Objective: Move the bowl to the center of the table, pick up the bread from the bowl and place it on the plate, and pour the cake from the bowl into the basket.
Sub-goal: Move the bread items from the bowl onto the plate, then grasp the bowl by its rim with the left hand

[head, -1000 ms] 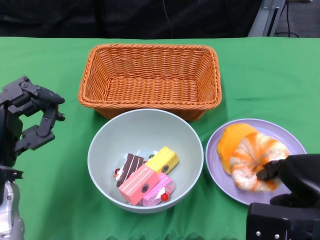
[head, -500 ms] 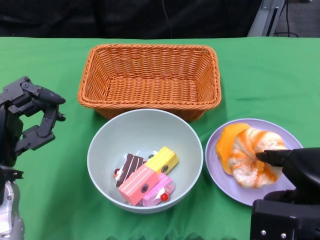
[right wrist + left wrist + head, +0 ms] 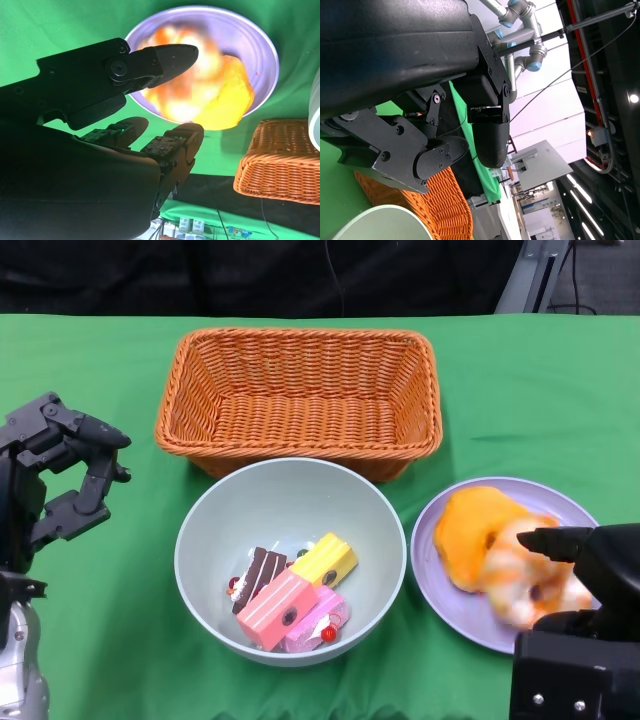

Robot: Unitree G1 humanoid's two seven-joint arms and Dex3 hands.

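The pale green bowl (image 3: 200, 530) stands at mid-table in front of the orange wicker basket (image 3: 300, 390), with several small cake pieces (image 3: 295, 595) inside. Bread (image 3: 490, 540), an orange bun and a blurred glazed ring, lies on the purple plate (image 3: 450, 600) to the bowl's right. My right hand (image 3: 590, 560) hovers over the plate's near right side, fingers apart, holding nothing. In the right wrist view the bread (image 3: 210, 95) on the plate (image 3: 260, 45) lies just beyond the spread fingers (image 3: 170, 55). At the table's left my left hand (image 3: 60, 480) is raised, nearly closed and empty.
The basket (image 3: 280, 160) holds nothing and touches the bowl's far rim. Green cloth covers the whole table. The left wrist view shows the left hand (image 3: 445, 100) above the basket (image 3: 440, 200) and the bowl's rim (image 3: 385, 225).
The glazed bread has slipped from my right hand's fingertip and shifted on the plate, now blurred. The right hand rose slightly. The left hand stayed still.
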